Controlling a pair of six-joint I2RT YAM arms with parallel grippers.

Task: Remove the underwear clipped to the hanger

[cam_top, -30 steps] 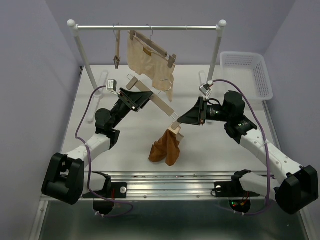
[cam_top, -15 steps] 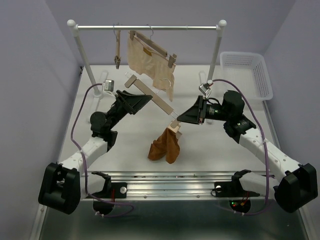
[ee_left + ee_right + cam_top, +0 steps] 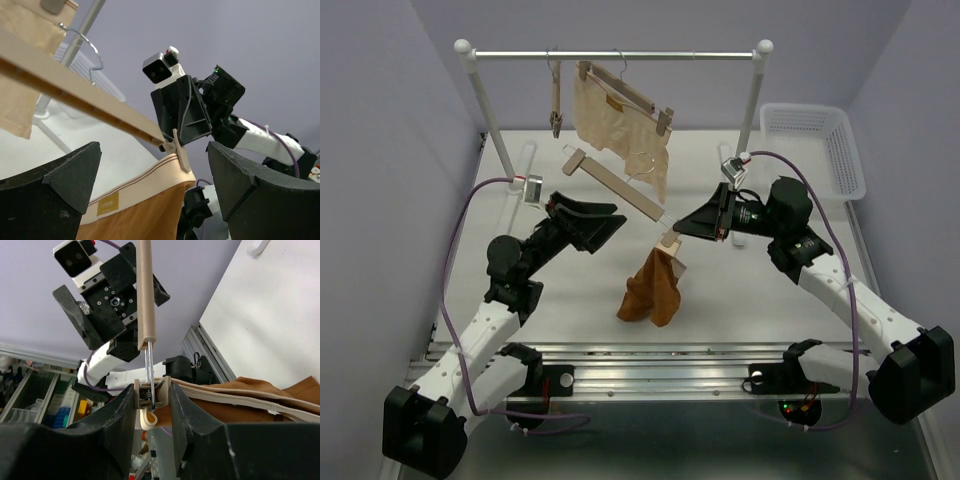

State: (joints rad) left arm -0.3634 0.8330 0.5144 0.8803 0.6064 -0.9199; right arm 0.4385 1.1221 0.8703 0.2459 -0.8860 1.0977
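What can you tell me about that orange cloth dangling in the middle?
Soft rust-orange briefs with a cream waistband bearing a small gold label. One waistband corner is held by a wooden clip at the lower end of a tilted wooden hanger; the right pincer grips that clip. The rest droops crumpled, its bottom hanging free above the table.

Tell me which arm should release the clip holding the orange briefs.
Right. The right tool is shut on the clip at the lower end of the wooden hanger, where the rust-orange briefs hang. The left tool is open and apart from the hanger, gripping nothing.
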